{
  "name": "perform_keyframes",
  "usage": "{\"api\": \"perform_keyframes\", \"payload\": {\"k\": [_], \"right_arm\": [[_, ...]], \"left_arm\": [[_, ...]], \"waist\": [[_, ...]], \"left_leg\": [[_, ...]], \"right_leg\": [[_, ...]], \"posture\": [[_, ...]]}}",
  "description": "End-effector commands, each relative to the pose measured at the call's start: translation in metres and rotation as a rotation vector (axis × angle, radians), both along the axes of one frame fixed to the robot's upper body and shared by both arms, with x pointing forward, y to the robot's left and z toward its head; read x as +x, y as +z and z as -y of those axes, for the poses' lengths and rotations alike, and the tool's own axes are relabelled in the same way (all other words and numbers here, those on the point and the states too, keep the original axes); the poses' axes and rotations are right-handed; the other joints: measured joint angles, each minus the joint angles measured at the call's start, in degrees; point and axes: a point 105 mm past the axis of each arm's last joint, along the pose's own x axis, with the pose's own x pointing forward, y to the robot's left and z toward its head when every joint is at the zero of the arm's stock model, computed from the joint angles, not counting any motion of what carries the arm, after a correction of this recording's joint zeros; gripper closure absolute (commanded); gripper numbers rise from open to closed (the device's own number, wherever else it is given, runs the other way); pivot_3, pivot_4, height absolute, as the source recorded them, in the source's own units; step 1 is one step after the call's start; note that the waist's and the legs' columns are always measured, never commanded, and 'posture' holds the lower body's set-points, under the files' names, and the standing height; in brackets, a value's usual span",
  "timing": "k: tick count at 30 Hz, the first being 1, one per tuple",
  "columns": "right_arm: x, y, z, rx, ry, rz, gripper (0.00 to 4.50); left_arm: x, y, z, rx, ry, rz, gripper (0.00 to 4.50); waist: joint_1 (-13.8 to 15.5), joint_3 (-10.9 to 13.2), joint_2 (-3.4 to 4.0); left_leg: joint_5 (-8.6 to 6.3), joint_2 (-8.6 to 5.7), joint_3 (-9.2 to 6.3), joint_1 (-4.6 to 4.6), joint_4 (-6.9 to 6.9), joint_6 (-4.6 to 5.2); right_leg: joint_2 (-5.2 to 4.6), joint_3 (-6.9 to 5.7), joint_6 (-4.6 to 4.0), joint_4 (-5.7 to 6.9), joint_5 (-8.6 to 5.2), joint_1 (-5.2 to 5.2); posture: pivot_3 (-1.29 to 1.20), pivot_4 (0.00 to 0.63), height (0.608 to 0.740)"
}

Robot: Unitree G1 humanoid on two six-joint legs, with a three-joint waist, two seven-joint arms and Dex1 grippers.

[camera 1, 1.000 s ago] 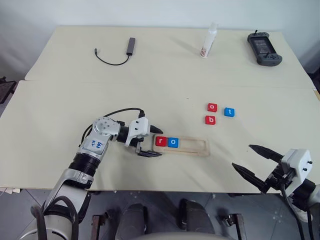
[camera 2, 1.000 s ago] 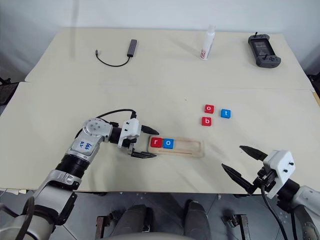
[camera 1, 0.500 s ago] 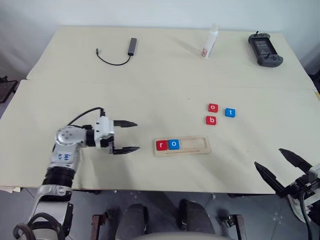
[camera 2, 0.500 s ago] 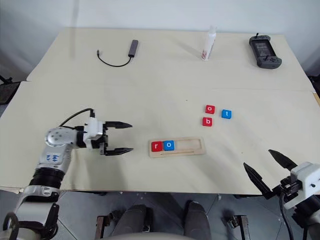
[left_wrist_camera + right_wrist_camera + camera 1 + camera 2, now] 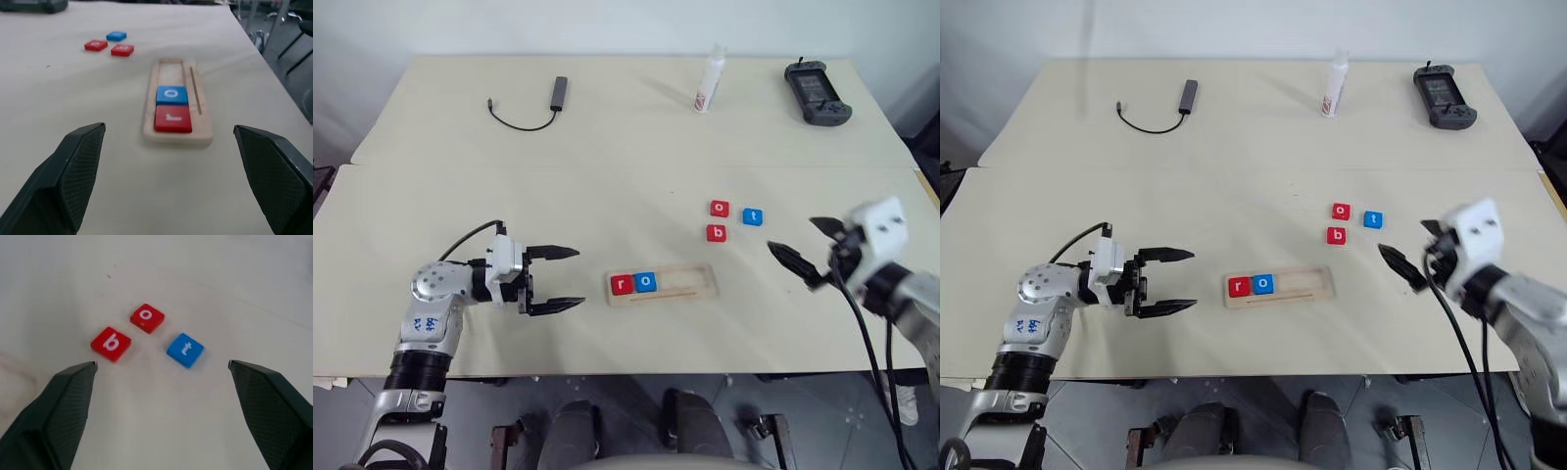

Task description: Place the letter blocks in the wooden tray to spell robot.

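the left gripper, open and empty, has pulled back from the wooden tray, which holds r and o. the right gripper, open, has come near b, probably next.

My left gripper hangs wide open over bare table, with nothing between it and the tray to its right. The tray's left end is taken by the r and o; its right part is free. My right gripper, fingers spread, faces the three loose tiles: red o, b and t. They lie close together, so fingers have little room between them, but open table surrounds the cluster. The bottle, controller and cable stand along the far edge, well clear.
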Motion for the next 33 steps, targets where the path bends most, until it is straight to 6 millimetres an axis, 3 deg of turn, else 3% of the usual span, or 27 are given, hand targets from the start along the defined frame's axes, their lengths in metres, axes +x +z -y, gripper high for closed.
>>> {"api": "perform_keyframes", "payload": {"k": [1, 5, 11, 22, 26, 33], "right_arm": [[0.022, -0.002, 0.0, 0.007, -0.059, -0.115, 0.0], [0.039, -0.003, -0.004, -0.018, -0.072, -0.168, 0.0], [0.047, -0.002, -0.008, 0.017, -0.073, -0.191, 0.0], [0.035, -0.006, -0.032, 0.088, -0.066, -0.262, 0.0], [0.033, -0.019, -0.051, 0.13, -0.117, -0.267, 0.0], [0.041, -0.034, -0.063, 0.156, -0.215, -0.257, 0.0]], "left_arm": [[-0.005, 0.007, 0.004, -0.018, 0.008, 0.036, 0.04], [-0.01, 0.005, 0.009, -0.036, 0.01, 0.018, 0.04], [-0.01, 0.002, 0.008, -0.03, 0.071, 0.028, 0.04], [-0.013, 0.002, 0.014, -0.027, 0.06, 0.032, 0.04], [-0.014, 0.002, 0.014, -0.031, 0.068, 0.031, 0.04], [-0.017, 0.004, 0.019, -0.028, 0.044, 0.025, 0.04]], "waist": [[-0.03, 0.0, 0.01], [0.27, 0.0, 0.0], [-0.14, 0.0, 0.0], [-0.21, 0.0, 0.01], [-0.24, -0.01, 0.0], [-0.28, -0.02, 0.01]], "left_leg": [[0.0, -0.01, 0.0, -0.02, 0.01, 0.0], [-0.01, -0.08, -0.07, -0.25, 0.0, 0.01], [0.0, -0.11, -0.03, -0.82, 0.03, 0.01], [0.02, -0.07, 0.0, -0.8, 0.08, -0.03], [0.02, -0.07, 0.0, -0.79, 0.08, -0.04], [0.03, -0.09, 0.03, -0.79, 0.08, -0.06]], "right_leg": [[0.0, -0.02, 0.0, -0.03, 0.0, 0.0], [-0.06, -0.12, 0.0, -0.12, 0.0, -0.11], [-0.06, -0.23, 0.04, -0.11, 0.02, -0.66], [-0.06, -0.21, 0.05, -0.02, 0.02, -0.68], [-0.06, -0.21, 0.05, 0.01, 0.02, -0.69], [-0.05, -0.2, 0.05, 0.07, 0.02, -0.72]], "posture": [[0.0, 0.15, 0.74], [0.0, 0.15, 0.74], [0.0, 0.15, 0.74], [0.0, 0.15, 0.74], [0.0, 0.15, 0.74], [0.0, 0.15, 0.74]]}}
